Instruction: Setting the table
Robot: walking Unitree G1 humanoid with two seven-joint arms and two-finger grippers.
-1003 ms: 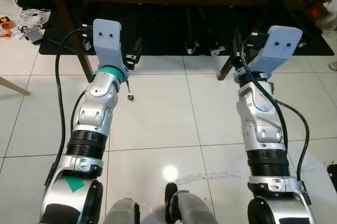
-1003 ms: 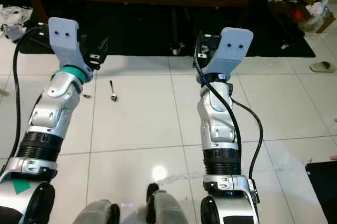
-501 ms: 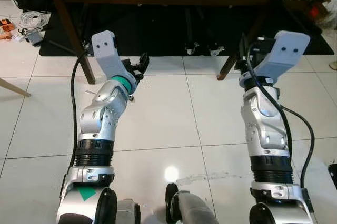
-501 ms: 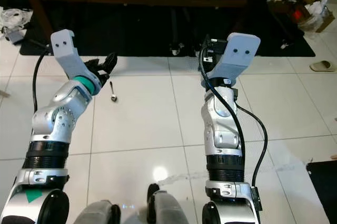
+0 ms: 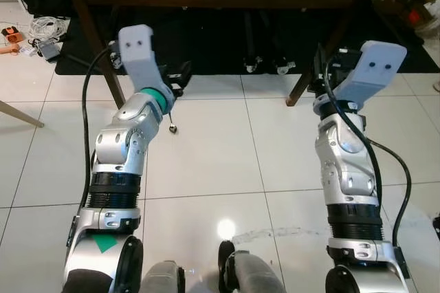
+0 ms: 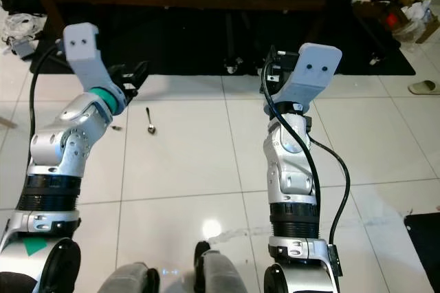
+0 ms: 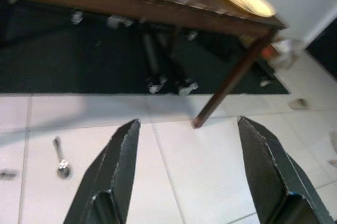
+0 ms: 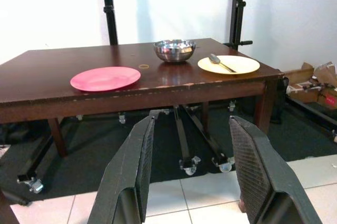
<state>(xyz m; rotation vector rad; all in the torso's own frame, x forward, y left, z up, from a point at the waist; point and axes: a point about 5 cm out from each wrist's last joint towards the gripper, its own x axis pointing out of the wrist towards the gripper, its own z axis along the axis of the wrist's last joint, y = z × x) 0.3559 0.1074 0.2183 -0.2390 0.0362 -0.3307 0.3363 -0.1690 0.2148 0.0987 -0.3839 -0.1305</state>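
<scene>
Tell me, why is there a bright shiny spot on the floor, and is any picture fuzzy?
In the left eye view a lamp's glare shines off the glossy white floor tiles; the right eye view shows it too. The left wrist view is a bit soft, so the spoon on the floor looks fuzzy. The right wrist view is sharp, and the space under the table lies in dark shadow.

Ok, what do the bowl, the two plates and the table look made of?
Bowl: likely polished steel, mirror-like reflections. Pink plate and yellow plate: matte, flat colour, probably plastic or melamine, can't tell for sure. Table: dark varnished wood, chipped pale along the front edge.
</scene>
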